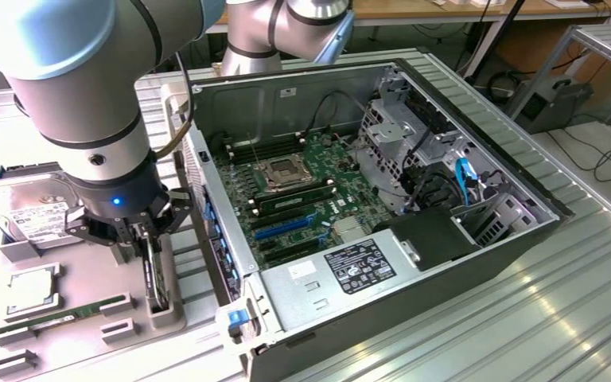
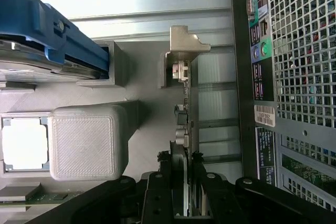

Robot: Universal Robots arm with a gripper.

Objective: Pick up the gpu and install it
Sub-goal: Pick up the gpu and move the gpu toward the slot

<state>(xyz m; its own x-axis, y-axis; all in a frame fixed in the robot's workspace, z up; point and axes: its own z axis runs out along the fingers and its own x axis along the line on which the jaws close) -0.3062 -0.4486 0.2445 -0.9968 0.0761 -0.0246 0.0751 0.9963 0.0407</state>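
Observation:
The gpu [image 1: 158,278] stands on its edge in a slot of the grey holder tray [image 1: 93,274], to the exterior view's left of the open computer case [image 1: 391,199]. My gripper [image 1: 143,239] is down over the card's upper end. In the wrist view the thin dark gpu [image 2: 185,129] runs between my two black fingers [image 2: 157,195], which press on both of its faces. Its pale metal bracket [image 2: 188,43] shows at the far end. The gripper [image 2: 184,200] is shut on the card, which still sits in its slot.
The tray also holds a silver hard drive [image 1: 29,211], a CPU [image 1: 32,290] and a green memory stick [image 1: 61,314]. Inside the case lies the motherboard with blue and black slots [image 1: 284,229]. The case's rear grille [image 2: 302,51] is close beside the card.

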